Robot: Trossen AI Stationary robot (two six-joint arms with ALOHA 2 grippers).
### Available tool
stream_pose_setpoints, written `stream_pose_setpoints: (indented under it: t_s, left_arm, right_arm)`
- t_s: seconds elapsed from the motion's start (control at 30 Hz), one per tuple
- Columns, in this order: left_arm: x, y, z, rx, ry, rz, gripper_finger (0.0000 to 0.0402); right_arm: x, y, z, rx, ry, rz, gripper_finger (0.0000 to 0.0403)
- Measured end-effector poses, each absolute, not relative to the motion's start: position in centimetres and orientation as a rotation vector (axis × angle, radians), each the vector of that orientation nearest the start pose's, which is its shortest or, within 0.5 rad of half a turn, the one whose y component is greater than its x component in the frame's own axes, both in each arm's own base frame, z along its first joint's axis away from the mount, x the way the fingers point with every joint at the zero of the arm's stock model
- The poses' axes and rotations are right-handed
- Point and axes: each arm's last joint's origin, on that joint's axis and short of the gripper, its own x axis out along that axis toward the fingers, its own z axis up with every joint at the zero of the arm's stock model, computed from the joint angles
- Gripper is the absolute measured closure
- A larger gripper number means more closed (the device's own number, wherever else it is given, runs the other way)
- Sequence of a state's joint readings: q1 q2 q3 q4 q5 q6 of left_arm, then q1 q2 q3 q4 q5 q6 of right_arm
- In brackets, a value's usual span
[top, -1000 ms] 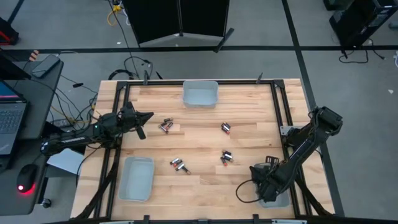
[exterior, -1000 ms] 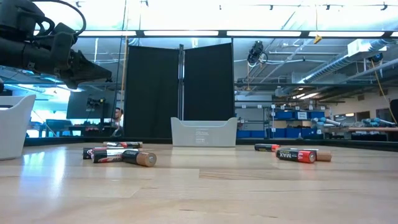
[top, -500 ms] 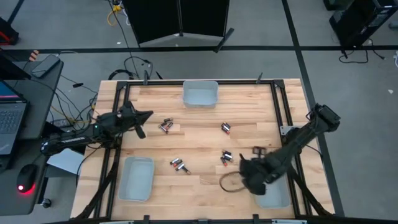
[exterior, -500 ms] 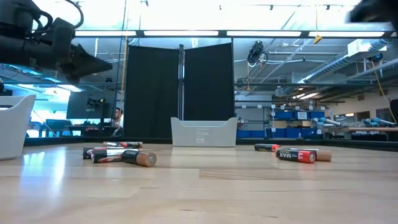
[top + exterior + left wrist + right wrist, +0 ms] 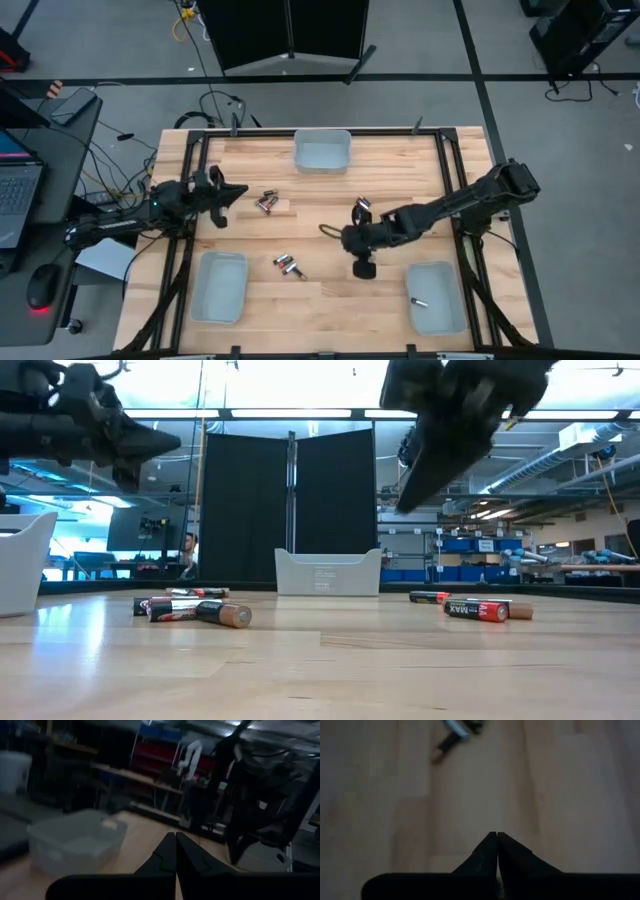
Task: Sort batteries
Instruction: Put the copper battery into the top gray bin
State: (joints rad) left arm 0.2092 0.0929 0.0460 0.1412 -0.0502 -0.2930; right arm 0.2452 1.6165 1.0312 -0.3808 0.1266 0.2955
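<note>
High view shows the batteries (image 5: 287,265) scattered mid-table, small, rigid, smooth cylinders apt to roll, best pinched across the middle, while the right gripper (image 5: 362,268) hovers above them, fingers pressed together, holding nothing.

Small black and red-and-black batteries (image 5: 288,265) lie flat in scattered clusters on the wood; one lies in a tray.
</note>
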Motion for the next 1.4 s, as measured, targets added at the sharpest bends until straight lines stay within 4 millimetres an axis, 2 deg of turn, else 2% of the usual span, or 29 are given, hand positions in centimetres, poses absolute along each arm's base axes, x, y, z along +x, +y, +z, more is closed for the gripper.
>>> stream_pose_setpoints:
  t_s: [0.17, 0.27, 0.33, 0.43, 0.57, 0.73, 0.87, 1.07, 1.4]
  left_arm:
    - [10.9, 2.5, 17.1, -0.277, 0.033, 0.267, 0.0396]
    - [11.7, 2.7, 16.4, -0.281, 0.136, 0.294, 0.0396]
    - [12.2, 2.8, 16.2, -0.280, 0.180, 0.322, 0.0396]
    - [13.0, 3.0, 16.3, -0.277, 0.202, 0.327, 0.0396]
    - [14.1, 3.2, 16.6, -0.273, 0.256, 0.322, 0.0396]
    - [15.4, 3.5, 17.1, -0.257, 0.344, 0.326, 0.0396]
    - [16.5, 3.9, 17.7, -0.231, 0.444, 0.334, 0.0396]
    - [17.8, 6.2, 17.7, -0.277, 0.598, 0.387, 0.0398]
    - [19.3, 9.5, 16.7, -0.339, 0.765, 0.273, 0.0392]
  right_arm:
    - [31.5, 5.0, 18.8, 0.097, 0.938, -0.085, 0.0394]
    - [31.7, 3.4, 18.7, 0.086, 0.942, -0.105, 0.0386]
    - [31.8, 2.3, 18.7, 0.082, 0.951, -0.056, 0.0377]
    - [31.9, 0.5, 18.7, 0.087, 0.955, -0.009, 0.0373]
    - [31.9, -1.5, 18.7, 0.094, 0.951, -0.034, 0.0384]
    - [31.9, -2.8, 18.8, 0.100, 0.933, -0.066, 0.0390]
    - [32.0, -3.2, 18.9, 0.083, 0.924, -0.070, 0.0380]
    - [31.9, -4.5, 18.9, 0.056, 0.918, -0.064, 0.0377]
    - [30.9, -8.3, 18.9, 0.043, 0.924, -0.052, 0.0381]
